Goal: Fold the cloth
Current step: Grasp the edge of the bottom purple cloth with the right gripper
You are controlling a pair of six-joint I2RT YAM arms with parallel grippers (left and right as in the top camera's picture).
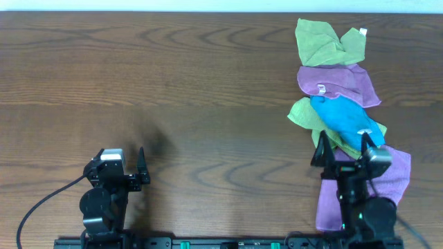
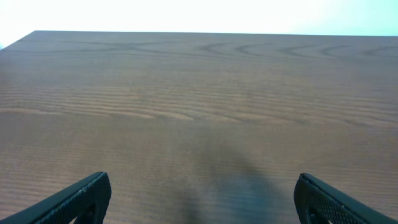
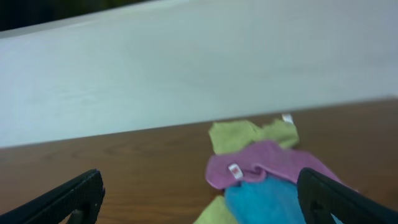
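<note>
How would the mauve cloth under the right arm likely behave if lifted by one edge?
The mauve cloth would probably droop limply, since it already lies rumpled. It looks thin, so likely light. One edge seems tucked under the blue cloth, which might drag along.

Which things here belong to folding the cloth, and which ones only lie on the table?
For the job:
- mauve cloth, under the right arm
- left gripper, open
- right gripper, open

Lying about:
- tagged purple cloth
- blue cloth
- green cloths
</note>
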